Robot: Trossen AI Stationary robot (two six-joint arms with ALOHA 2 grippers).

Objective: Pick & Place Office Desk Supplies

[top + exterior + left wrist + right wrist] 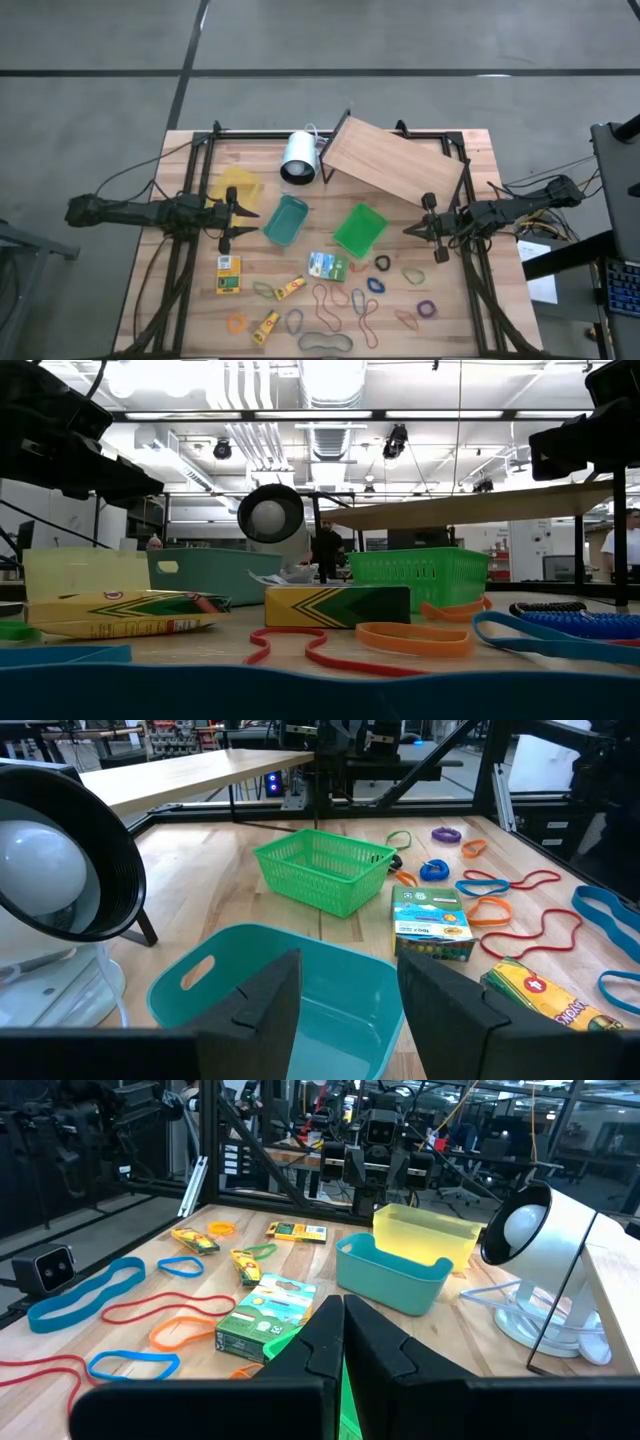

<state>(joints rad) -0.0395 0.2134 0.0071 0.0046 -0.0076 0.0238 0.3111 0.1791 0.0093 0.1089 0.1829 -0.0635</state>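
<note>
Three bins are sitting behind the supplies; packet point(327, 266) is lying just in front of the teal bin point(285, 220). Left end effector point(229, 222) is hovering open beside it, right end effector point(437, 232) closed, both empty. Thin bands point(325, 296) overlapping risk snagging together

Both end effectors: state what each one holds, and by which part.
Nothing is held. The left end effector hangs open above the teal bin; the right end effector is shut on nothing, over the green basket's side.

The packet point(327, 266) lies between two bins point(286, 220), rubber bands point(330, 298) beside it.
</note>
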